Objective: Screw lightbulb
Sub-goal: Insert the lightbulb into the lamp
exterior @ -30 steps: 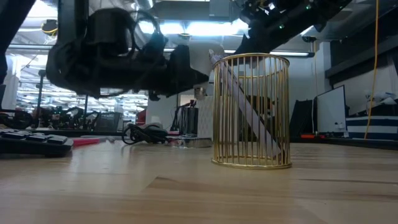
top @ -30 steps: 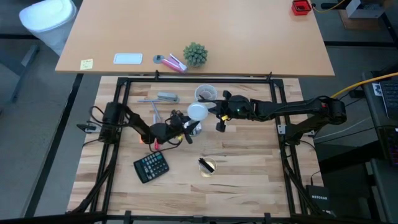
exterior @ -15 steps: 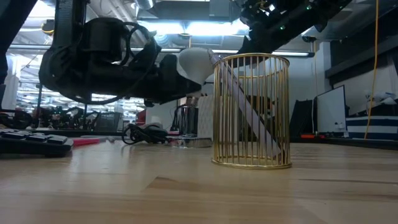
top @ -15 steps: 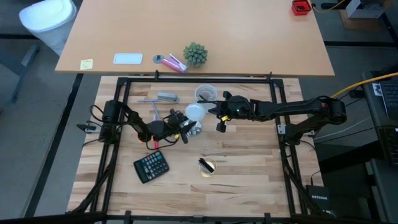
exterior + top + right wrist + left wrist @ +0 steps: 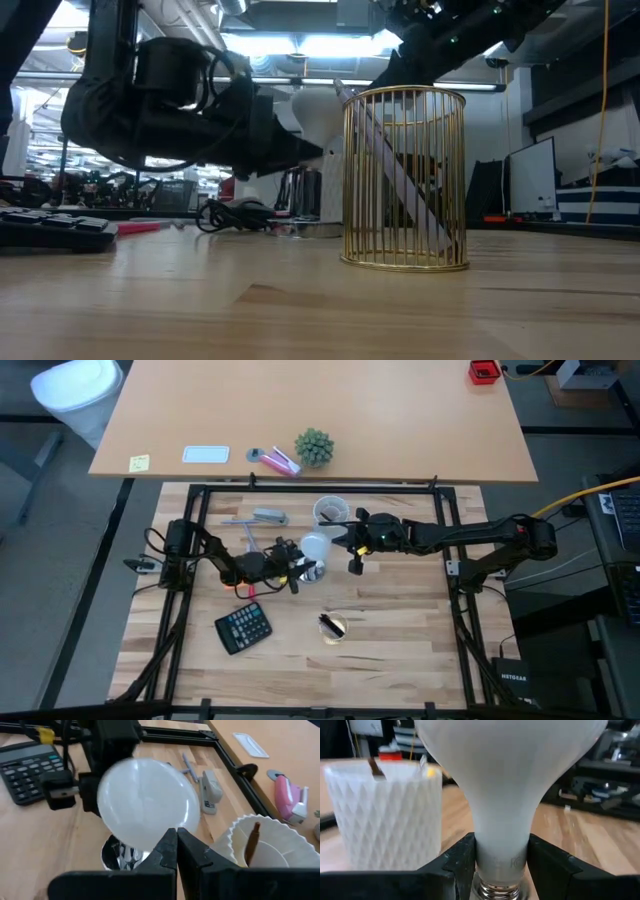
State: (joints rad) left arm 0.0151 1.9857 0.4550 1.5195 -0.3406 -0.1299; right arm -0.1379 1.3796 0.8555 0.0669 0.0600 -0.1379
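The white lightbulb (image 5: 315, 546) is upright, globe up, at the middle of the table, with my left gripper (image 5: 300, 566) shut on it. Its grey screw base (image 5: 500, 891) shows below the fingers. Right under it stands the round silver socket (image 5: 119, 856); I cannot tell whether base and socket touch. My right gripper (image 5: 352, 560) hangs shut above the table, just to the right of the bulb, touching nothing. The pale cup (image 5: 330, 511) stands on the table behind the bulb. My left gripper pinches the bulb's narrow neck (image 5: 501, 851) between its two fingers (image 5: 462, 862), just above the screw base. The fingers come in level from the table's left and lie across the bulb. The bulb is upright in the hold, globe above the fingers and base below.
A gold wire holder (image 5: 405, 180) stands near the table's front, a calculator (image 5: 243, 628) at front left. A stapler (image 5: 268, 516) and a pen lie at the back left. A black cord (image 5: 235, 215) lies by the socket. Black frame rails (image 5: 320, 488) edge the table.
My left gripper has sunk a little toward the socket with the bulb and has swung its wrist. In the low view the globe now sits lower behind the gold holder. The hold on the neck is unchanged.
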